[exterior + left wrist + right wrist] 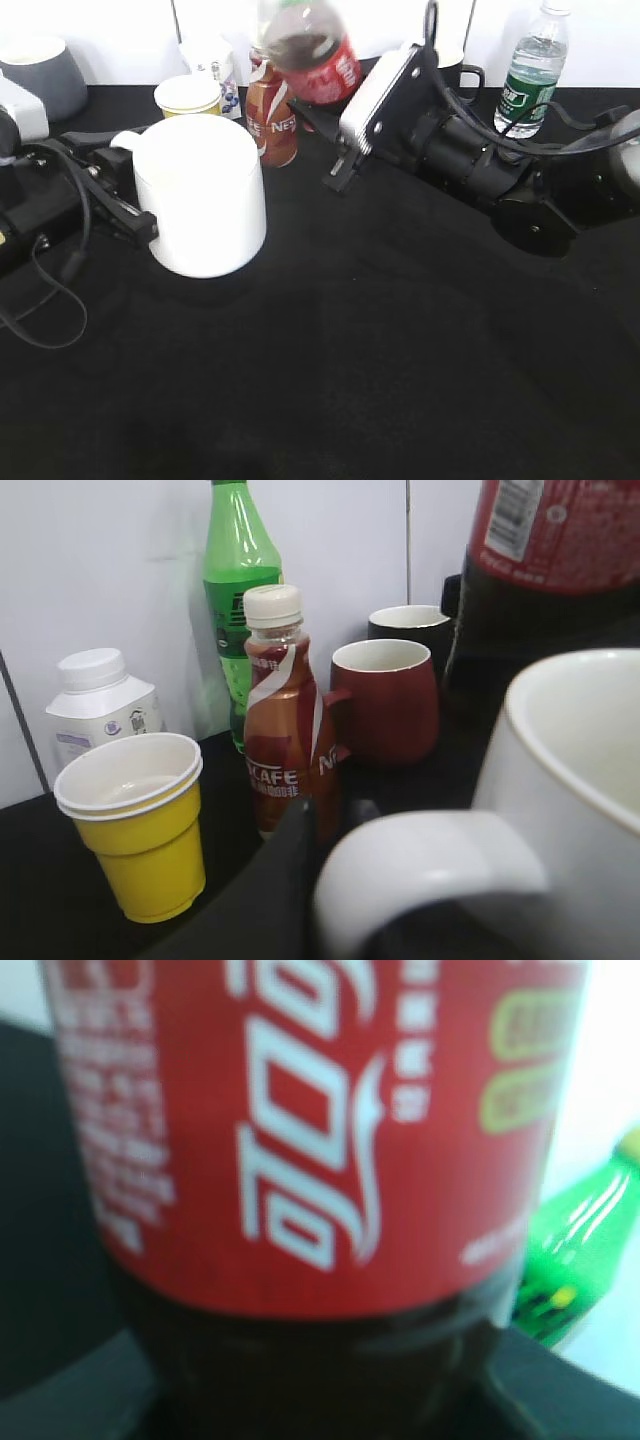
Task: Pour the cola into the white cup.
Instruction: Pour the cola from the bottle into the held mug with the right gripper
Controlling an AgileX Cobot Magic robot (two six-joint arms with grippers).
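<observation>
The white cup is held above the black table at centre left; its inside looks white and dry in the left wrist view. My left gripper is shut on the cup's loop handle, with one black finger beside it. The cola, a clear bottle with a red label and dark liquid, is held off the table behind and right of the cup, leaning a little. My right gripper is shut on its lower part. The label fills the right wrist view. Its cap is out of view.
Behind the cup stand a yellow cup, a Nescafe bottle and a small white bottle. A green bottle, a red mug and a black mug stand further back. A grey mug is far left, a water bottle far right.
</observation>
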